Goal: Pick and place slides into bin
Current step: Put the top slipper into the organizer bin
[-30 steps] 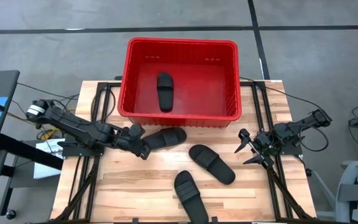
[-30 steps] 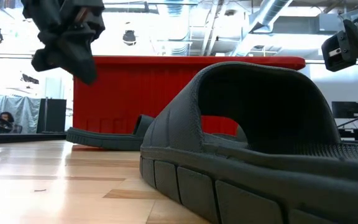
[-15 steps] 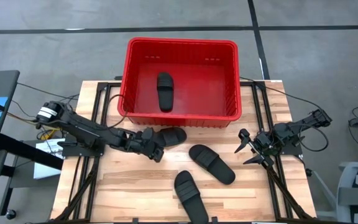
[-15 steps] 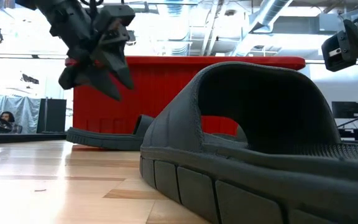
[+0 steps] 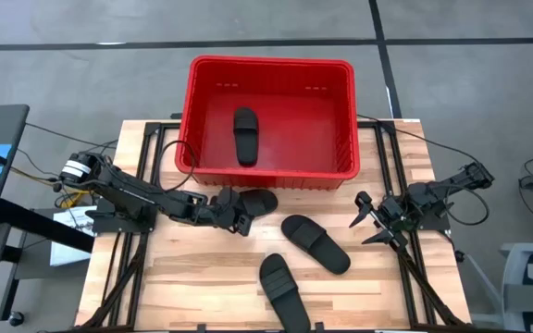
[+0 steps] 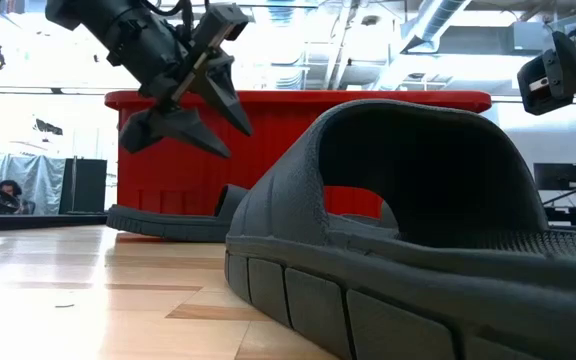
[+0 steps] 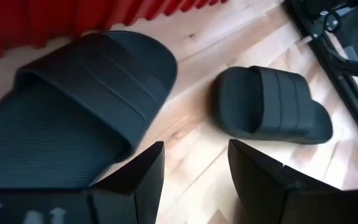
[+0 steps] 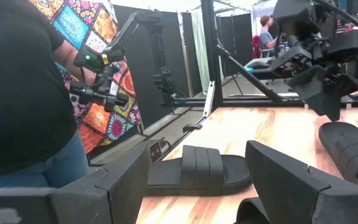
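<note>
The red bin (image 5: 270,171) stands at the table's far middle with one black slide (image 5: 245,136) lying in it. Three slides lie sole-down on the table: one by the bin's near wall (image 5: 253,201), one in the middle (image 5: 315,243), one at the near edge (image 5: 283,289). My left gripper (image 5: 239,222) is open and hovers just above the near end of the slide by the bin (image 7: 73,112); the low view shows the left gripper (image 6: 238,142) clear of it. My right gripper (image 5: 359,227) is open and empty at the table's right.
The near-edge slide (image 6: 418,260) fills the front of the low view. Black frame rails run along both table sides (image 5: 405,268). A person (image 8: 23,93) stands beyond the table's edge in the right wrist view. Bare wood lies at the near left (image 5: 183,277).
My left gripper has gone toward the table's right edge, from beside the slide by the bin to over its near end, and has tipped so its fingers slant down toward the right. The slides have stayed where they were.
</note>
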